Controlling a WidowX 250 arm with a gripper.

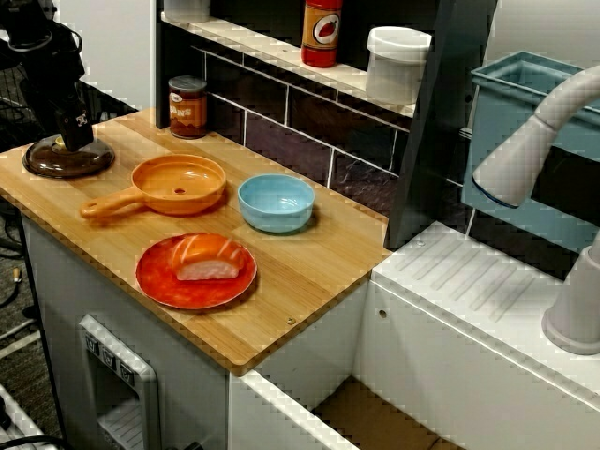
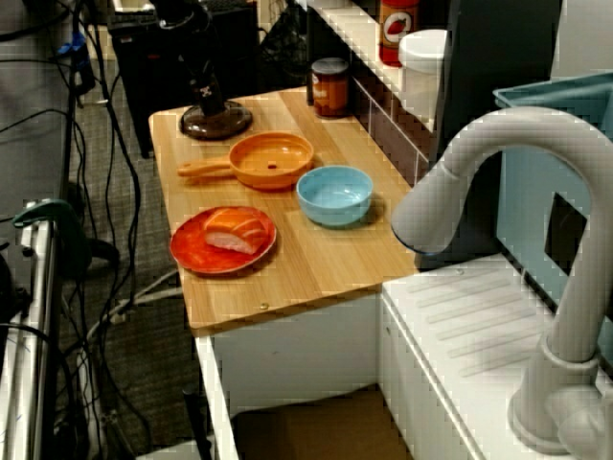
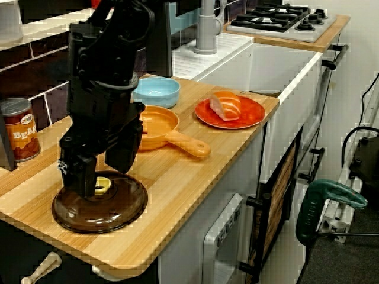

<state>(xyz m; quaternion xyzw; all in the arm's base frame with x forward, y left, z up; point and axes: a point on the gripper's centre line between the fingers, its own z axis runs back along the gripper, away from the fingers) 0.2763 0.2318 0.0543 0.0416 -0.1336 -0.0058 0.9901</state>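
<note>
My black gripper (image 3: pixel 100 179) stands low over a brown see-through lid (image 3: pixel 100 210) that lies flat at the end of the wooden counter (image 3: pixel 177 177). In the close view from the counter's end, one finger stands on each side of the lid's small yellow knob (image 3: pixel 103 186). The gap between them is wide, and they do not hold the knob. In the view from above the gripper (image 1: pixel 73 141) hides the knob, but most of the lid shows. The view past the faucet shows the gripper (image 2: pixel 211 103) and lid (image 2: pixel 216 123) at the far end.
An orange pan (image 1: pixel 178 183) lies beside the lid, its handle toward the front edge. Past it are a blue bowl (image 1: pixel 276 202) and a red plate (image 1: pixel 164 281) with a salmon piece (image 1: pixel 208 261). A bean can (image 1: pixel 187 106) stands by the tiled wall. A grey faucet (image 1: pixel 525 141) rises over the sink.
</note>
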